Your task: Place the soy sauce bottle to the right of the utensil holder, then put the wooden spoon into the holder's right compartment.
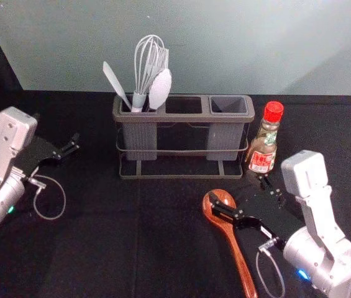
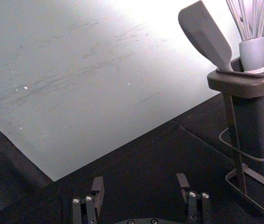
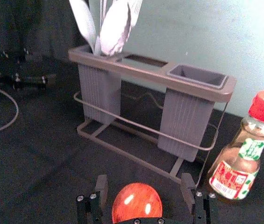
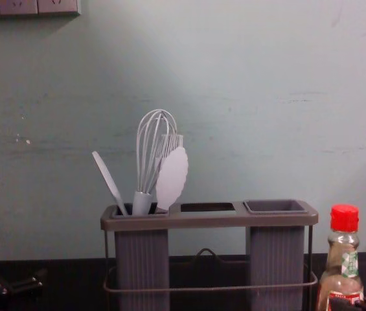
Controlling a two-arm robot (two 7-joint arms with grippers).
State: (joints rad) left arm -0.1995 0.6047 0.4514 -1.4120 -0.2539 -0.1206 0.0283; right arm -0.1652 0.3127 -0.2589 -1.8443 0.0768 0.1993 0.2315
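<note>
By R end effector (image 1: 238, 188), glossy red-brown spoon (image 1: 230, 231), red-capped btl (image 1: 265, 146), prob. part-full

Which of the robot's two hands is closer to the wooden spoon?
Right. The right gripper is open close by the bowl end of the wooden spoon, while the left gripper is well away, left of the utensil holder.

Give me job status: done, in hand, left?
Looks done: soy sauce bottle upright, right of utensil holder.
In hand: nothing gripped; right gripper open at the bowl of the wooden spoon, which lies on the table.
Remaining: spoon into empty right compartment. Left gripper idles left of holder.
</note>
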